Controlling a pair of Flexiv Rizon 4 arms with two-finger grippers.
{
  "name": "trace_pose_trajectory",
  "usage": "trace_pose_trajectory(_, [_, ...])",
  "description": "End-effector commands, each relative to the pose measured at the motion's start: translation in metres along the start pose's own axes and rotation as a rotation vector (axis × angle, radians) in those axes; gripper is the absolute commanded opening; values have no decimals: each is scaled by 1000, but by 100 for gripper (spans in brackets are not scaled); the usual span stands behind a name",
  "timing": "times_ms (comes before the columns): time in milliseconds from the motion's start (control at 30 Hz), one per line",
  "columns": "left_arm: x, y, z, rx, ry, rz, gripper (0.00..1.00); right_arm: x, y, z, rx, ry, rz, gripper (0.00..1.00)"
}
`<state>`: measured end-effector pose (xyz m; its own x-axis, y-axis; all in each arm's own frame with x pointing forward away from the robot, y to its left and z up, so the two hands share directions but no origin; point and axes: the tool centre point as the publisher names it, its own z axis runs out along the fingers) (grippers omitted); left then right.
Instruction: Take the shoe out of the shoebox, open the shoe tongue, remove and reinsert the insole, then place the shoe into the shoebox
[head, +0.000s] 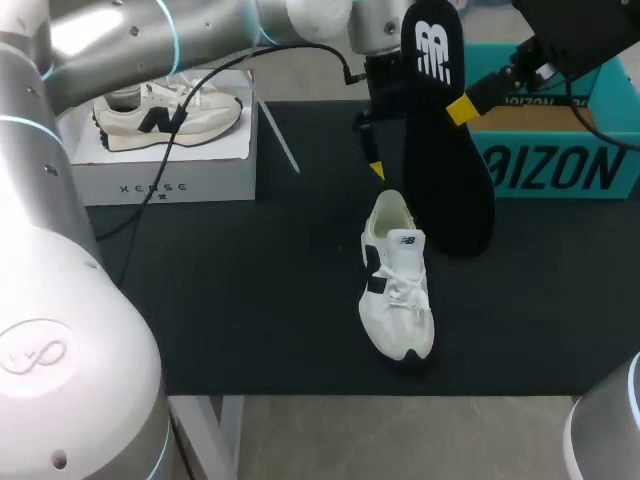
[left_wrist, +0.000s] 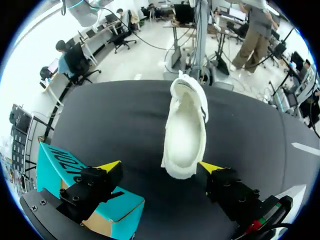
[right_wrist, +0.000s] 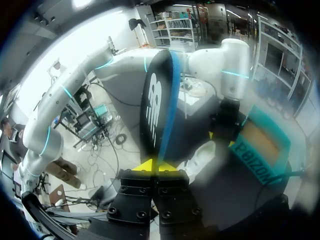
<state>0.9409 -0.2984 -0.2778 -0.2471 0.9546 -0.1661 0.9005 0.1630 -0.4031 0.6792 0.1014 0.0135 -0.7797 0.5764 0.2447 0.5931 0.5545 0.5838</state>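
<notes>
Left of the white lace-up sneaker (head: 397, 285) sits a white cardboard box (head: 165, 180) with a second cream sneaker (head: 165, 118) on top. Left gripper (left_wrist: 160, 167) hangs over the white sneaker's heel, fingers spread, heel end between them but not pinched. Sneaker rests sole-down on the black mat (head: 250, 280). Just right of it: thin black foam insole (head: 445, 150), upright, its edge clenched in the right gripper (right_wrist: 159, 165). Likely light and floppy, prone to buckle; best fed toe-first while the stiffer heel collar is steadied. Farther right, beyond the sneaker, stands the teal cardboard shoebox (head: 555, 165), open.
</notes>
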Motion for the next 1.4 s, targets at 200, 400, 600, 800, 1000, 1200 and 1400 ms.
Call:
trace_pose_trajectory(200, [50, -24, -28, 119, -1305, -132, 100, -1, 2, 0, 5, 1, 1, 0])
trace_pose_trajectory(400, [66, -36, -33, 104, -1578, -176, 100, -1, 2, 0, 5, 1, 1, 0])
trace_pose_trajectory(600, [62, -53, -33, 144, -1523, -155, 100, -1, 2, 0, 5, 1, 1, 0])
trace_pose_trajectory(800, [62, -53, -33, 144, -1523, -155, 100, -1, 2, 0, 5, 1, 1, 0])
trace_pose_trajectory(1000, [62, -53, -33, 144, -1523, -155, 100, -1, 2, 0, 5, 1, 1, 0])
trace_pose_trajectory(1200, [62, -53, -33, 144, -1523, -155, 100, -1, 2, 0, 5, 1, 1, 0])
trace_pose_trajectory(1400, [62, -53, -33, 144, -1523, -155, 100, -1, 2, 0, 5, 1, 1, 0])
